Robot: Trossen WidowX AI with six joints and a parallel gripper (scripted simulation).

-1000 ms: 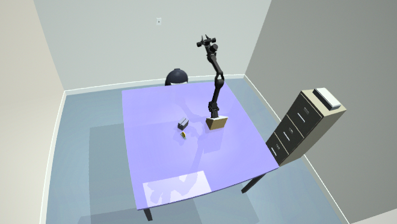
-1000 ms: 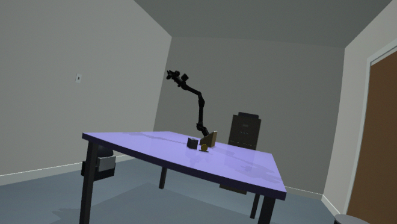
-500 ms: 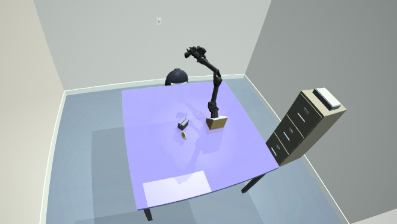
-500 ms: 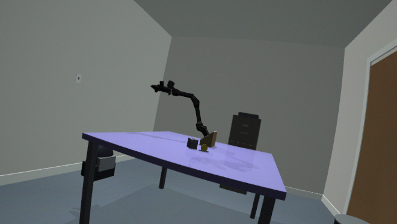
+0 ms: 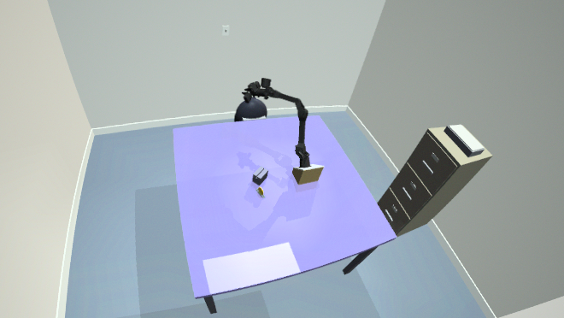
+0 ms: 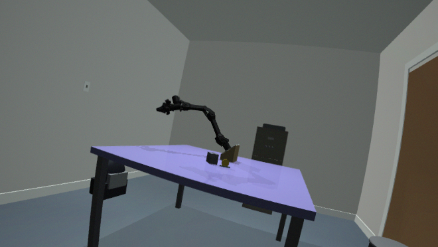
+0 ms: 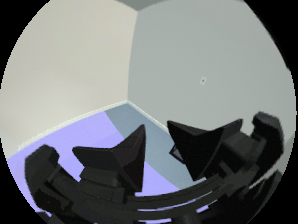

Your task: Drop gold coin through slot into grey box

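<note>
The gold coin (image 5: pixel 261 191) (image 6: pixel 225 163) stands on its edge in its small dark holder (image 6: pixel 225 166) on the table. The grey box (image 5: pixel 260 176) (image 6: pixel 212 158) is right beside it; in the top view its lid faces up and shows a thin dark slot line. My gripper (image 5: pixel 244 93) (image 6: pixel 157 109) (image 7: pixel 156 125) is raised high above the table's far side, well away from coin and box. Its fingers are partly open with a gap between the tips and nothing in it. The coin and box are not visible in the wrist view.
The arm's base stands on a tan wedge-shaped block (image 5: pixel 308 175) (image 6: pixel 234 154), to the right of the coin and box on the purple table (image 5: pixel 214 205) (image 6: pixel 159 161). A dark rounded chair (image 5: pixel 252 108) is behind the table; a filing cabinet (image 5: pixel 427 184) (image 6: pixel 270 146) stands to the right of it.
</note>
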